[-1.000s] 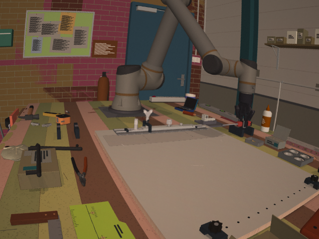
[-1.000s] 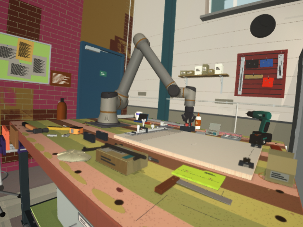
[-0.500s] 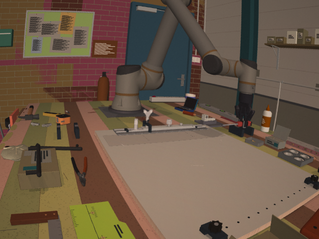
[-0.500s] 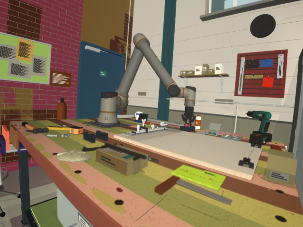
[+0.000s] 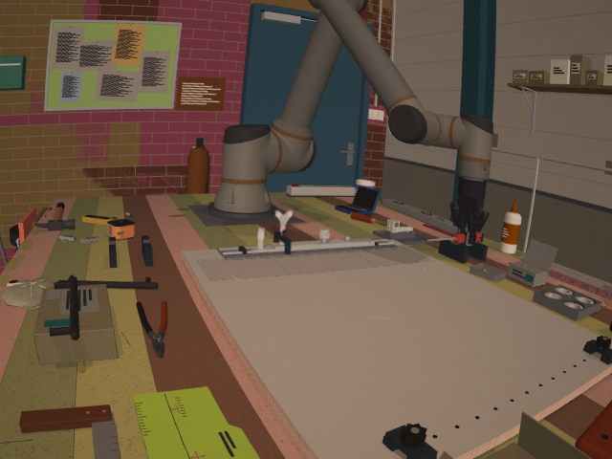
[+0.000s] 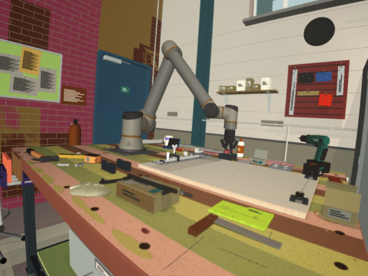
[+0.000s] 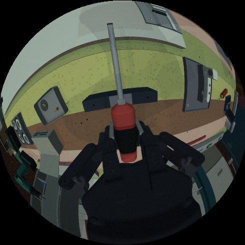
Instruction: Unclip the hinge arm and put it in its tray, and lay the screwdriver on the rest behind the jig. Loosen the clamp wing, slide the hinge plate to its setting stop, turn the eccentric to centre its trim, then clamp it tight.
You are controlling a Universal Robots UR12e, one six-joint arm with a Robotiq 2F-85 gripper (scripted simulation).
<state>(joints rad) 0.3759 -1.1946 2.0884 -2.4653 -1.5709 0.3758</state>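
The screwdriver [image 7: 122, 117] has a red and black handle and a grey shaft, and it lies across the dark rest [image 7: 120, 100] behind the jig, with my gripper [image 7: 125, 140] closed on its handle. From the side camera the screwdriver [image 5: 459, 238] sits on top of the rest [image 5: 462, 249], under my gripper [image 5: 467, 232]. Its shaft points toward the jig rail [image 5: 306, 245]. The white clamp wing [image 5: 283, 220] stands on that rail. The hinge arm [image 7: 206, 86] lies in its grey tray [image 7: 196, 85].
The large pale board [image 5: 395, 336] covers the bench in front of the jig. A glue bottle [image 5: 510, 228], a small parts box [image 5: 531, 267] and a tray of cups [image 5: 566, 299] sit to the right of the rest. A drill [image 6: 316, 154] stands further right.
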